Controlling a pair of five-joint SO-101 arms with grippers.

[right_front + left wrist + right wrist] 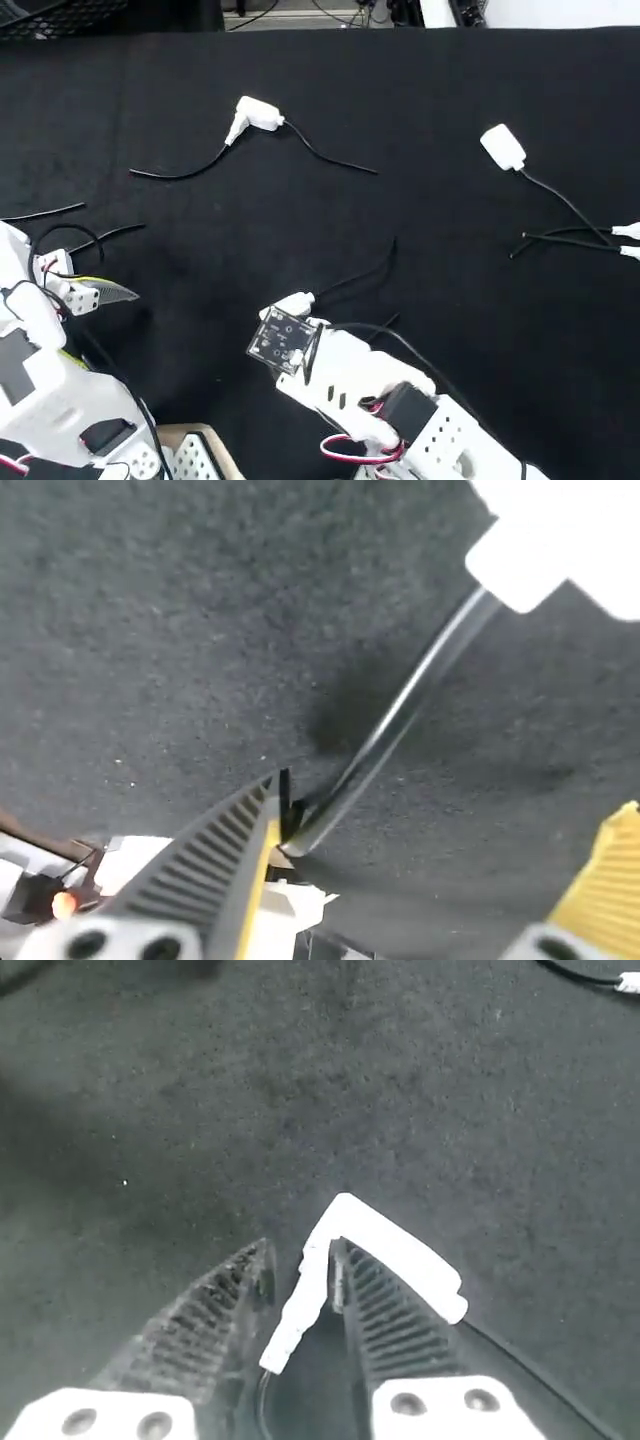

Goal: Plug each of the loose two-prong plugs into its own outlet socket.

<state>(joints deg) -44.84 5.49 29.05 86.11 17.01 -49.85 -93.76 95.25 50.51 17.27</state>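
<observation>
Right jaws: my right gripper (300,1256) is part open around a white plug (392,1252), whose bent body sits between my fingers (395,1310).
Left jaws: my left gripper (450,795) is spread wide, with a black cable (400,715) touching one fingertip.
Plug's place: near the table's (450,90) middle, towards the near edge.
Room: open cloth lies ahead, and the socket (502,147) is well apart.
Right arm: low, coming from the near edge.
Left arm: at the near left corner.
</observation>
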